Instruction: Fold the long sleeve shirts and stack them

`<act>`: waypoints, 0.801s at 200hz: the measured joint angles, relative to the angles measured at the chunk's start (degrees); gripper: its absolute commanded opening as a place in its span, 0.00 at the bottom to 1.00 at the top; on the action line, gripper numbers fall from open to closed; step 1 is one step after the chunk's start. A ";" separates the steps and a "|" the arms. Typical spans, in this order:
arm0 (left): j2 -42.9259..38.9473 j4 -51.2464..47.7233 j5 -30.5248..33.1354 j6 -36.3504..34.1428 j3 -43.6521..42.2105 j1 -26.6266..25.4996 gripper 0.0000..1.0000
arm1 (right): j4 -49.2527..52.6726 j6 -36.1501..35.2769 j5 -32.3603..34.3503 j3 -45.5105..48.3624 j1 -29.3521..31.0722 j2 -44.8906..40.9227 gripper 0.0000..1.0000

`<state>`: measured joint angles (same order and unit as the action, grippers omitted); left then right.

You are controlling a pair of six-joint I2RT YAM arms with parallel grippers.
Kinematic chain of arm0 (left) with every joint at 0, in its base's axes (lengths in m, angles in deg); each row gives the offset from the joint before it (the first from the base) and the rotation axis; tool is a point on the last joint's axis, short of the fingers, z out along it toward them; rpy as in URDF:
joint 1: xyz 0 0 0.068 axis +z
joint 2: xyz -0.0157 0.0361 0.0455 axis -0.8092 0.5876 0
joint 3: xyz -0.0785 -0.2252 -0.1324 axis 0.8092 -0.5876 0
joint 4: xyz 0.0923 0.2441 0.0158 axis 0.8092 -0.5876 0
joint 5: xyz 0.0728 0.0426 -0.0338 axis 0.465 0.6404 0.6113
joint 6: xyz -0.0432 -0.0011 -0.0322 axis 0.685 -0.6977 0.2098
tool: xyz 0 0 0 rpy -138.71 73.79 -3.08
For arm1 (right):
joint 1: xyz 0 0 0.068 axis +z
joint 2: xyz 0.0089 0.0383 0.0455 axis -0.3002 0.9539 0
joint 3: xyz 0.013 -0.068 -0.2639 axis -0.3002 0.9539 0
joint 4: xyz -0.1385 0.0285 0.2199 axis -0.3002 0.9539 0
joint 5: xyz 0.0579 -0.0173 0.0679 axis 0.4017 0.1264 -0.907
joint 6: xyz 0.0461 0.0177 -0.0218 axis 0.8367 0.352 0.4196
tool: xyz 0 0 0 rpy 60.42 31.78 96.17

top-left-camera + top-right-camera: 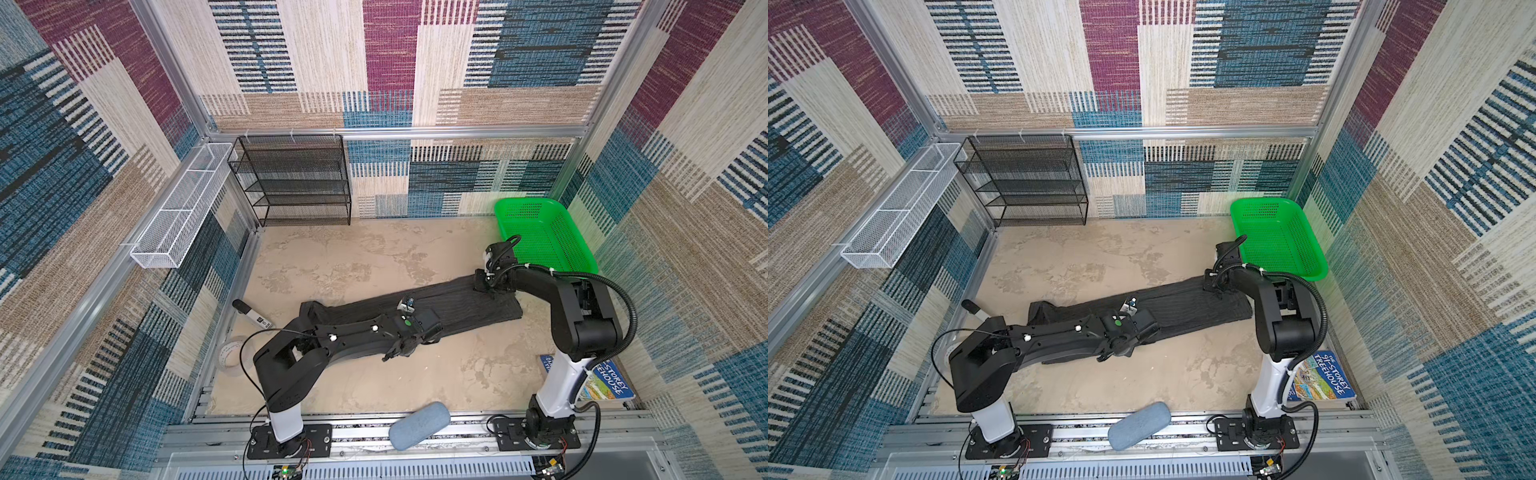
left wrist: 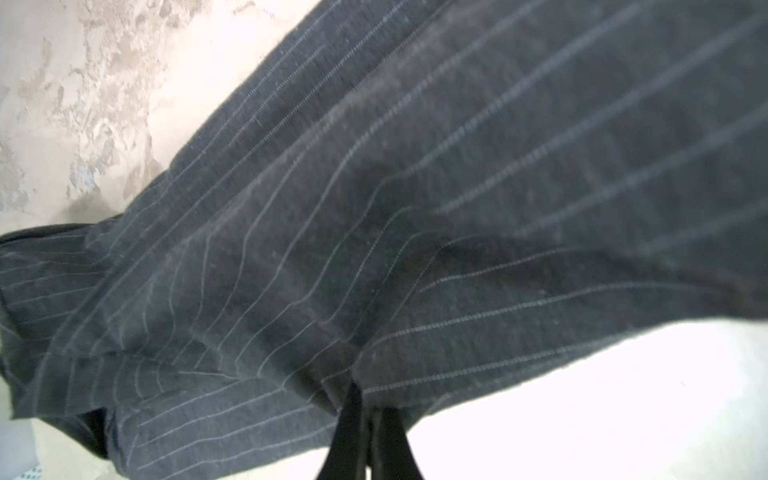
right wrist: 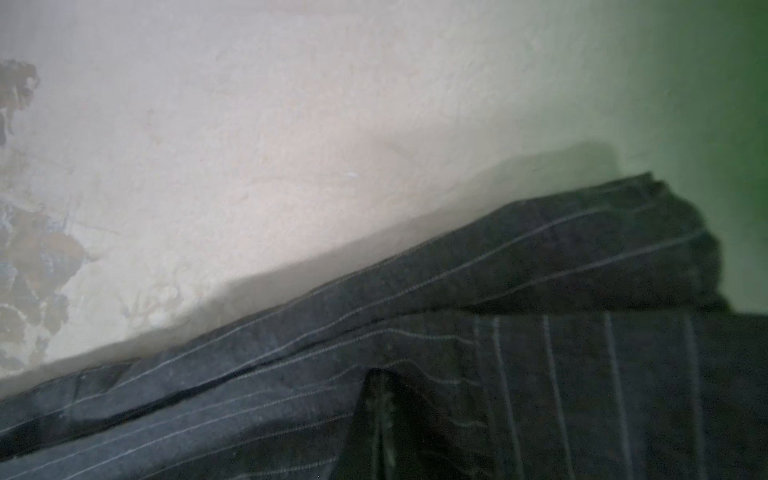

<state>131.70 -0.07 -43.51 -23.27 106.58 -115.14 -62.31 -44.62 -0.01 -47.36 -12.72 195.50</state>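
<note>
**Pinstriped shirt point(image 1: 457, 309) pinched at two edges**

Folded into a long band, it lies across the table point(image 1: 353, 257) from 9 to 3 o'clock. The left gripper point(image 2: 368, 399) clamps its 6 o'clock edge. The right gripper point(image 1: 492, 292) is closed on its 2 o'clock corner, beside the green basket point(image 1: 505, 226).

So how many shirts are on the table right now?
1: the pinstriped shirt lies stretched across the middle of the table. Another could be hidden beneath it.

Shirt point(image 1: 457, 309) partly beneath left arm point(image 1: 353, 332)
</note>
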 measured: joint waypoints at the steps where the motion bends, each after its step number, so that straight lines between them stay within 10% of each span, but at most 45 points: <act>1: -0.07 0.00 0.00 0.07 -0.11 -0.07 0.00 | 0.02 0.02 0.00 -0.04 0.00 0.02 0.05; 76: -1.62 -1.42 1.75 8.87 -5.03 -3.21 0.00 | 1.73 0.42 0.39 -1.22 -0.02 0.72 0.05; 109: -1.95 -3.74 1.79 12.24 -5.05 -3.52 0.19 | 1.42 0.42 0.31 -2.21 0.00 1.57 0.07; 160: -7.39 -10.51 -0.39 16.94 -7.45 -4.52 0.33 | 3.08 0.37 0.37 -1.64 -0.11 -3.10 0.35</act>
<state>124.32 -10.59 -43.91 -6.33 99.12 -119.66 -59.23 -44.24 0.36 -49.00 -12.82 192.40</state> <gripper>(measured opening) 0.317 0.296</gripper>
